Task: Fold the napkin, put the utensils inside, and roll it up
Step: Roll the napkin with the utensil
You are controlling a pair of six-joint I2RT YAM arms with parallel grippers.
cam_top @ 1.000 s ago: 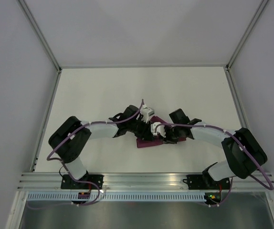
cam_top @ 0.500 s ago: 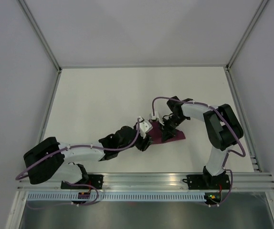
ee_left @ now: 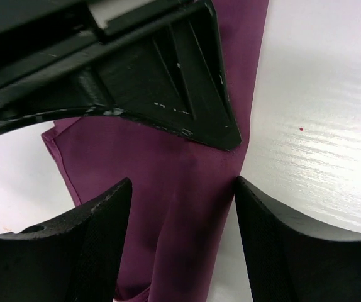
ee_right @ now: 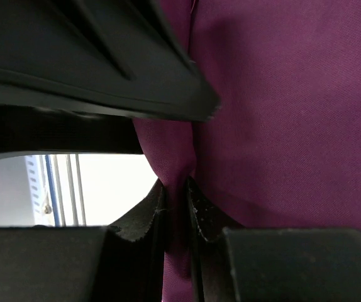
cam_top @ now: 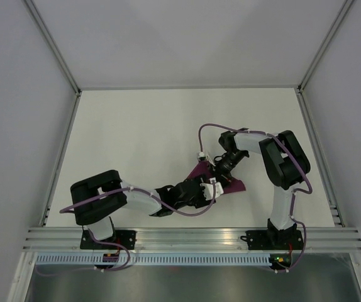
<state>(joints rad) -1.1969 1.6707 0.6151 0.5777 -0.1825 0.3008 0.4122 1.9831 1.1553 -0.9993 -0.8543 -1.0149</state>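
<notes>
The black left pincer (ee_left: 182, 189), newly shifted rightward, is hovering open over the thin magenta-purple cloth napkin (cam_top: 233, 185) on the white desk (cam_top: 136, 126) — the right pincer (ee_right: 175, 189) is clamping its fold, so folding is probably continuing.

Nothing can be read in any view — no lettering, label, brand, number or sign. The napkin (ee_right: 281, 113) is plain, unprinted cloth.
</notes>
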